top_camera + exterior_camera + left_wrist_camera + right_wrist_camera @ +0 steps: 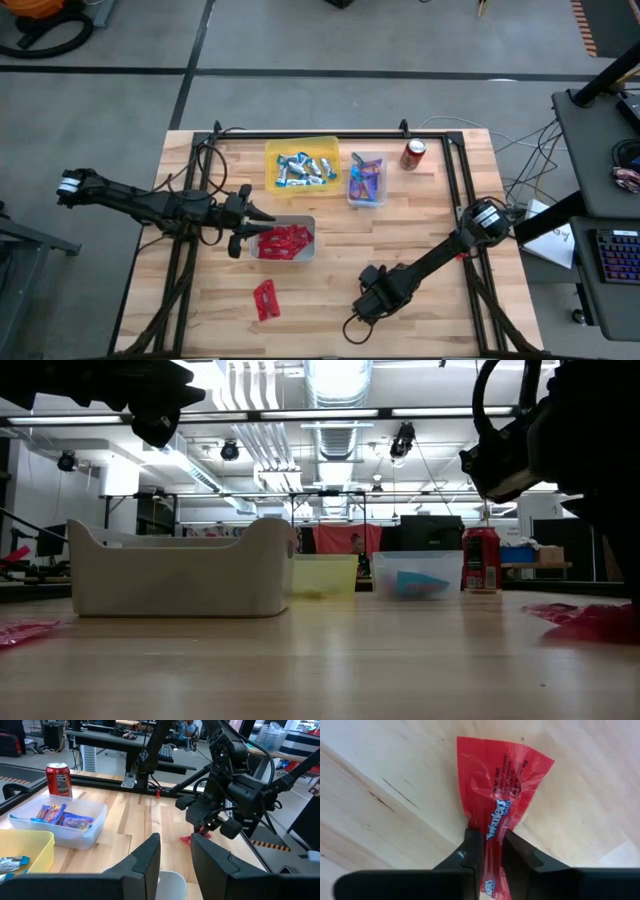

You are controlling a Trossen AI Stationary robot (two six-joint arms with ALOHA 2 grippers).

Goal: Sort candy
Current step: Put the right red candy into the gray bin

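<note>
The right gripper (487, 852) is down at the near middle of the wooden table (420, 225), its 2 fingers pinched on a red candy packet (497, 795) that lies flat on the boards; the wrapper runs up between the jaws and fans out beyond them. In the high view this gripper (366, 303) sits low at the near edge, right of centre.

The left gripper (262, 218) hovers over the left rim of the white bin (308, 251), which holds a heap of red packets (285, 240). Its fingers (145, 857) stand slightly apart with nothing seen between them.

Another red packet (265, 299) lies loose on the table, near of the white bin. At the far side, the yellow bin (272, 152) holds blue-and-silver mini bars (303, 169), and the clear bin (352, 198) to its right holds pink and purple-blue packets (366, 180). A red soda can (413, 153) stands just right of the clear bin.
</note>
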